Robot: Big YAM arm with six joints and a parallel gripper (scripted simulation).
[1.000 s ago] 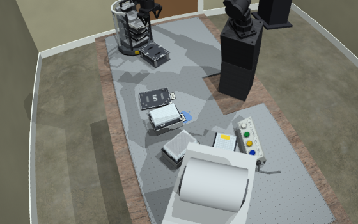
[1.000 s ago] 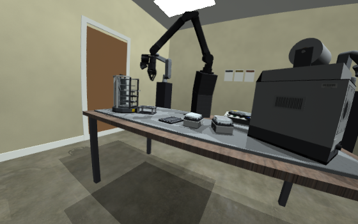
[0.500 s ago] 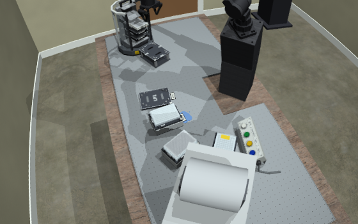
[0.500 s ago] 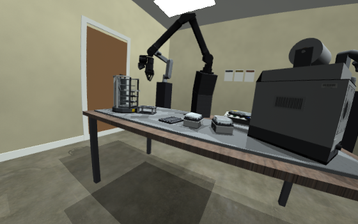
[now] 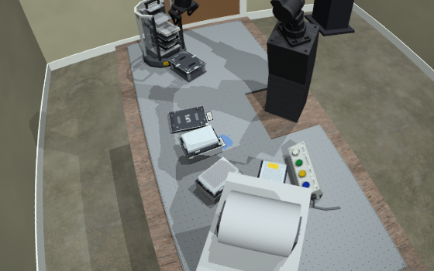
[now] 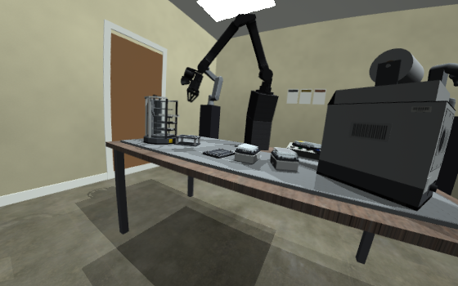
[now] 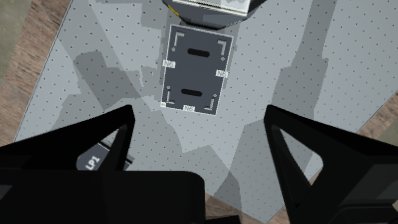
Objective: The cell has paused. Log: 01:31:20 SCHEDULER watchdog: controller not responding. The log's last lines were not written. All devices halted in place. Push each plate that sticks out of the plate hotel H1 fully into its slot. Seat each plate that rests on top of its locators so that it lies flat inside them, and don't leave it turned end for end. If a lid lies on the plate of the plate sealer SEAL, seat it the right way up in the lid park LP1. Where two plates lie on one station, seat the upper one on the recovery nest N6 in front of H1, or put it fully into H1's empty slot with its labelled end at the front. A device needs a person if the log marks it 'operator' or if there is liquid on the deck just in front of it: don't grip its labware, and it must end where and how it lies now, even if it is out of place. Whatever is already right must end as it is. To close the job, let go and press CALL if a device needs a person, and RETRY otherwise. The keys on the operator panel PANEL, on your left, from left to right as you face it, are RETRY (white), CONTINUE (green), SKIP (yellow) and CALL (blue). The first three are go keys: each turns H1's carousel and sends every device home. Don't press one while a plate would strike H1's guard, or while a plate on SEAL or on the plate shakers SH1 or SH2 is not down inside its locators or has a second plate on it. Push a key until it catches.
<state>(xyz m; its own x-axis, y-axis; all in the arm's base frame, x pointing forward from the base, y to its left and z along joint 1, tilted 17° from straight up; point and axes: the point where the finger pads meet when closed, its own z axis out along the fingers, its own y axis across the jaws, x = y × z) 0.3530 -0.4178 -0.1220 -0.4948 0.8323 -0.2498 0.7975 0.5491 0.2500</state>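
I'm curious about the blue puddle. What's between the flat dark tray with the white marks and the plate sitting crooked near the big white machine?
In the top view, a white plate on its station sits between the dark tray and the crooked plate, with the blue puddle beside it.
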